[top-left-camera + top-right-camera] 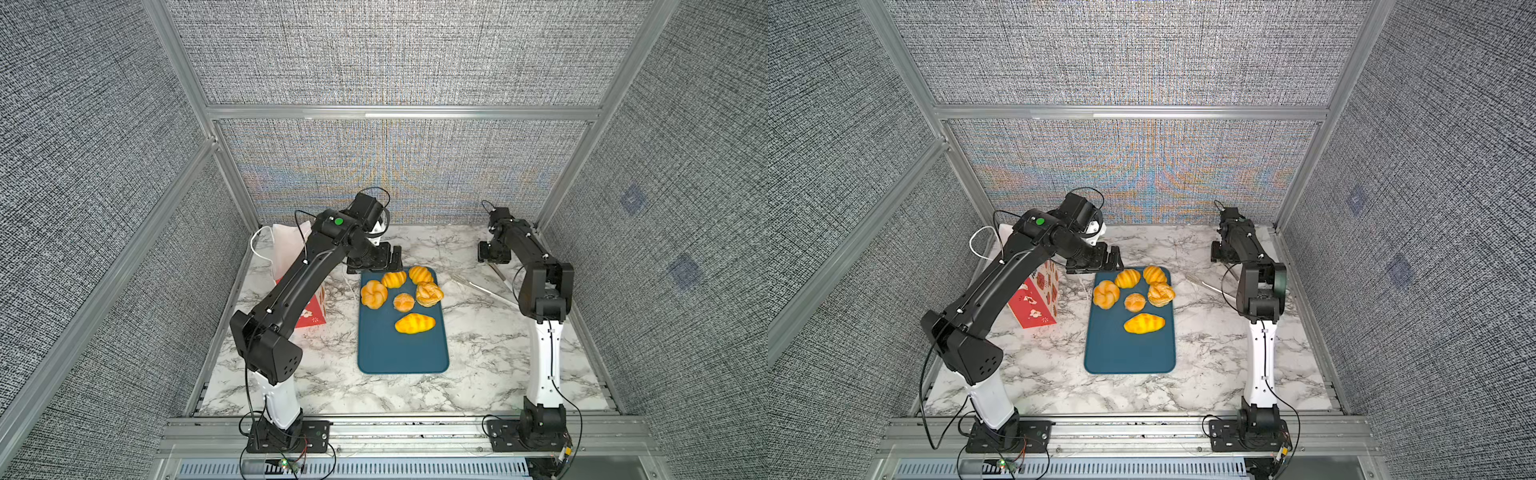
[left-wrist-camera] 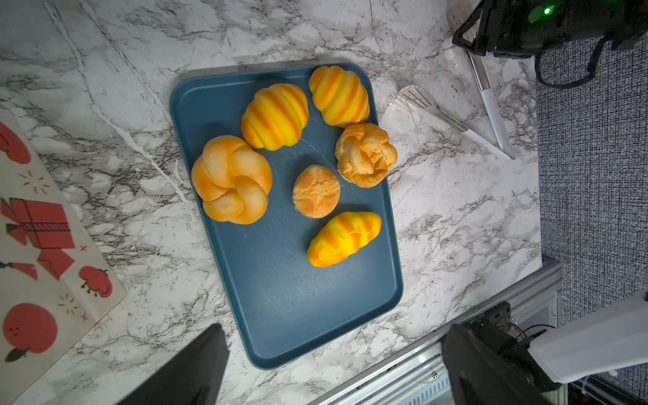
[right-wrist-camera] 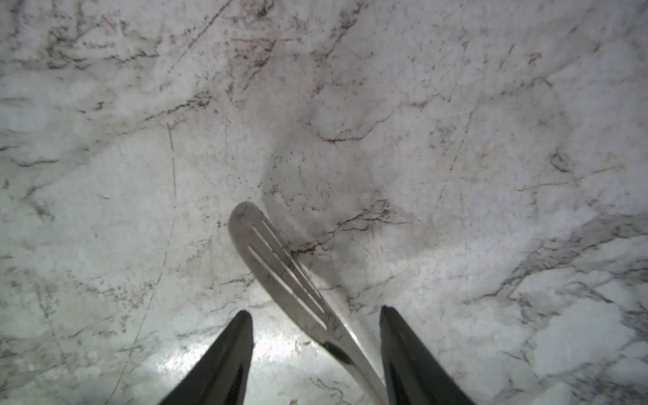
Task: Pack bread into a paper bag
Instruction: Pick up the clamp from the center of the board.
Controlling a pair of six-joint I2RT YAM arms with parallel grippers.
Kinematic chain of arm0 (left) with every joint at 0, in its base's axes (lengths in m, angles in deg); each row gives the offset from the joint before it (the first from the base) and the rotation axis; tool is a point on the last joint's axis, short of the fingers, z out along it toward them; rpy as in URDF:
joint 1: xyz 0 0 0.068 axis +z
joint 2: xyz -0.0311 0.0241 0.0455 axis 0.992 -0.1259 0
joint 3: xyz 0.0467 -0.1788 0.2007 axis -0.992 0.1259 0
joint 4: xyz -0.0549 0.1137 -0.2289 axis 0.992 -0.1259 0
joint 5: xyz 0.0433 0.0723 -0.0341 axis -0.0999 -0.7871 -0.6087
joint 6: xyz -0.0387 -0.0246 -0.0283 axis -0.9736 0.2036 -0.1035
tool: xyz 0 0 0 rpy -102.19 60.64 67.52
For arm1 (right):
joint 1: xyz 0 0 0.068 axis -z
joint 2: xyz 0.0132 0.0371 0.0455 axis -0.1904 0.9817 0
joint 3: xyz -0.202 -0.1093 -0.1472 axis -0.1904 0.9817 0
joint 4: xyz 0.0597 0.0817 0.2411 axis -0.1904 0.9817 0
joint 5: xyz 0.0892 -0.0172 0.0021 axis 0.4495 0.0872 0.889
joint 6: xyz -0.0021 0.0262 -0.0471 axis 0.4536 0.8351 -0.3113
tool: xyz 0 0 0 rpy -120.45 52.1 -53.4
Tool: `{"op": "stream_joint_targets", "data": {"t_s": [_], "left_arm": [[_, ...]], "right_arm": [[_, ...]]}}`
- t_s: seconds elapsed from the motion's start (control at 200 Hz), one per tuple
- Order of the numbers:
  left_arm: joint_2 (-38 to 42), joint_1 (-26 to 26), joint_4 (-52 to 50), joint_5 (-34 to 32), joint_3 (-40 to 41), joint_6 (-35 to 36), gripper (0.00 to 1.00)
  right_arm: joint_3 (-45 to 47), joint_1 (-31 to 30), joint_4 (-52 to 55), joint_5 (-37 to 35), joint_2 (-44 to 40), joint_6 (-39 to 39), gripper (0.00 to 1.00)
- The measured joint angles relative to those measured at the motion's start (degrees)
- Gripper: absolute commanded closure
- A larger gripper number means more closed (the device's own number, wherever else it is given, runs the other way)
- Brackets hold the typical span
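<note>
Red-and-white printed paper bag (image 1: 1036, 303) stands upright near the far left corner of the white marble counter (image 1: 1204, 353), partly hidden by the left arm. Left gripper (image 1: 1111, 258) hangs at the far edge of the dark blue rectangular tray (image 1: 1129, 353), jaws wide apart, holding nothing. Six golden-orange bread pieces (image 1: 1135, 302) sit on the tray's far half, mid-counter. Metal tongs with white handles (image 2: 452, 122) lie toward the right edge. Right gripper (image 3: 314, 310) straddles one slotted blade, jaws partly apart, not clamped.
</note>
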Motion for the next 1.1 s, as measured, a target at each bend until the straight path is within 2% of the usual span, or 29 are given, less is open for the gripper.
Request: {"op": "stream_joint_targets", "data": {"t_s": [0.435, 0.611, 0.841, 1.006, 1.101], "left_arm": [[1.1, 0.3, 0.0, -1.4, 1.9, 0.2, 0.01], [1.2, 0.5, 0.0, -1.4, 2.0, 0.2, 0.01], [1.3, 0.9, 0.0, -1.6, 2.0, 0.3, 0.01], [1.3, 1.1, 0.0, -1.6, 2.0, 0.4, 0.01], [1.3, 1.3, 0.0, -1.6, 2.0, 0.4, 0.01]], "right_arm": [[-0.2, 0.0, 0.0, 0.4, 0.8, 0.1, 0.65], [-0.2, 0.0, 0.0, 0.3, 0.9, 0.2, 0.66], [-0.2, 0.6, 0.0, 0.0, 0.9, 0.2, 0.76], [-0.2, 1.2, 0.0, 0.0, 0.9, 0.2, 0.77], [-0.3, 1.6, 0.0, 0.0, 1.2, 0.3, 0.81]]}}
